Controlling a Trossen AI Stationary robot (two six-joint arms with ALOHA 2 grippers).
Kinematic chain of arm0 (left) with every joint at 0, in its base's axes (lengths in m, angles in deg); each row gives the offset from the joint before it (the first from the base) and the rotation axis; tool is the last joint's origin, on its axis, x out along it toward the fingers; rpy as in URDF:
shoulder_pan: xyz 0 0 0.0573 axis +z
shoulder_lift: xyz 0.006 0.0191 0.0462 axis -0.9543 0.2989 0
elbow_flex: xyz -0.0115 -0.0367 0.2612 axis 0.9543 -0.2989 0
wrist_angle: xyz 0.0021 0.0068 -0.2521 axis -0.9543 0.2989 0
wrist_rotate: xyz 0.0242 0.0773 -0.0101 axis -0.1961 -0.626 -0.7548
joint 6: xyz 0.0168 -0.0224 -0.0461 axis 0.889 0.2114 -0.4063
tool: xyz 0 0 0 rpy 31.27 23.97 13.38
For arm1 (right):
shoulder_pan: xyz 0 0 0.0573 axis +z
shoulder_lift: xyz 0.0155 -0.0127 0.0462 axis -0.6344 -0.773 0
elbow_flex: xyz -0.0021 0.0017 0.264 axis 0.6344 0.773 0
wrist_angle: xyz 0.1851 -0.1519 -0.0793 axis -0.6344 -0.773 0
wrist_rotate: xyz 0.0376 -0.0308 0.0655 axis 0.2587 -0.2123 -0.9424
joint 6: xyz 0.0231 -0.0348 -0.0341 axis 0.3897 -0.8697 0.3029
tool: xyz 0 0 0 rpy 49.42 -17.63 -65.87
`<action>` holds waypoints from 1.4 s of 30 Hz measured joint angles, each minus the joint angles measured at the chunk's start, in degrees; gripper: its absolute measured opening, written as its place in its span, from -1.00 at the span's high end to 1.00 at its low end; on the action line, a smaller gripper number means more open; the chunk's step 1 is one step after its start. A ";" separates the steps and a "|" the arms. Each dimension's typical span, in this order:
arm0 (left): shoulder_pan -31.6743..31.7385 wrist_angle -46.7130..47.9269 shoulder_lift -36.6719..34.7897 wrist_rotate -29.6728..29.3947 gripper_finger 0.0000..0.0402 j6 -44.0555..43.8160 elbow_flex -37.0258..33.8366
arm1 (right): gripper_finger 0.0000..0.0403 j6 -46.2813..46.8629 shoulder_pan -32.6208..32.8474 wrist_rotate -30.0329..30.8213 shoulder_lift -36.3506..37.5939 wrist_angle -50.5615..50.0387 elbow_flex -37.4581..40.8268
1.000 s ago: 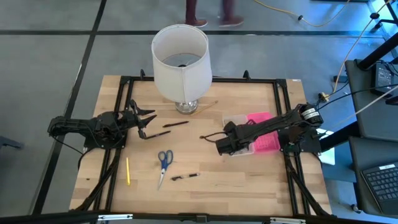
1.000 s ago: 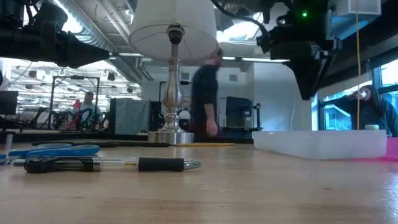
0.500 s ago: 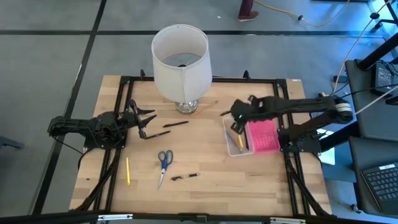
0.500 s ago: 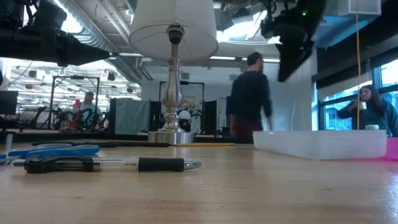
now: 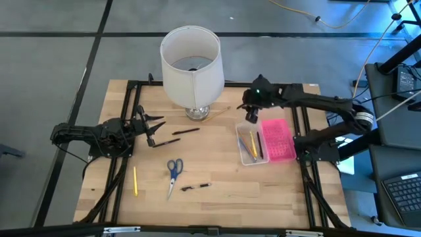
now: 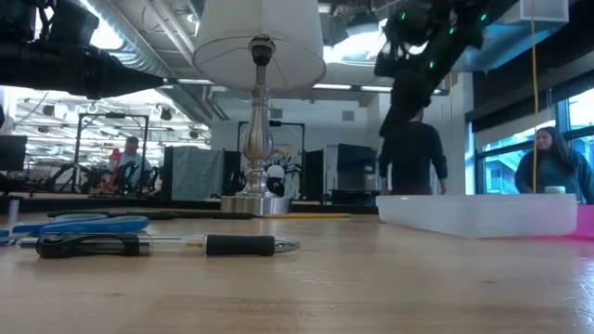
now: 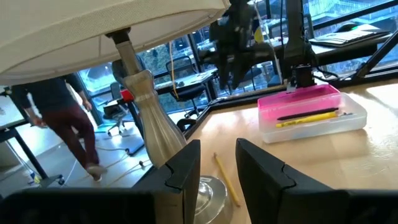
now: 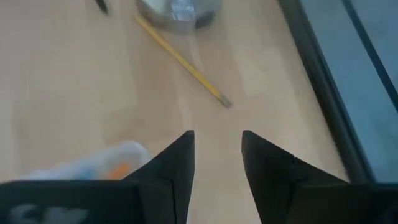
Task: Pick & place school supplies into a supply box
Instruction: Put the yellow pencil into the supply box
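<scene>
While right claw [image 5: 250, 117] hovers, supply box [image 5: 264, 140] below

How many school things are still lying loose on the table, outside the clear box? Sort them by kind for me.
Scissors: 1
Pencils: 2, the front pencil and the pencil by the lamp
Dark pens: 3, the two middle pens and the front pen
Total: 6

Pink-lidded box [image 7: 311, 115] holds yellow pencil [image 7: 309, 117], perhaps dark pen; lamp base [image 7: 155, 134] near.
</scene>
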State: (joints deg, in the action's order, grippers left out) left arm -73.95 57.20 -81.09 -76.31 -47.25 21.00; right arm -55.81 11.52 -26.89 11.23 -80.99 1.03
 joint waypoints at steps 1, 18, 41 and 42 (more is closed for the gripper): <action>0.00 0.00 0.00 0.01 0.51 0.21 -0.01 | 0.32 -3.21 -1.18 -0.79 -1.10 0.00 -0.15; -0.01 0.00 -0.02 0.22 0.51 -4.22 -0.02 | 0.32 -15.22 -3.74 -0.77 -19.71 -0.38 -12.10; 0.00 -0.11 0.00 0.66 0.51 -13.14 -0.02 | 0.32 -21.09 -3.39 -1.37 -22.83 -2.22 -12.80; 0.02 -0.11 -0.02 0.68 0.51 -13.14 0.00 | 0.32 -21.08 -3.39 -1.43 -23.44 -2.19 -12.80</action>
State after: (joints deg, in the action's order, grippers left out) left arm -73.93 57.09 -81.11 -75.64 -60.39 21.01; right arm -76.89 8.13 -28.32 -12.21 -83.18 -11.77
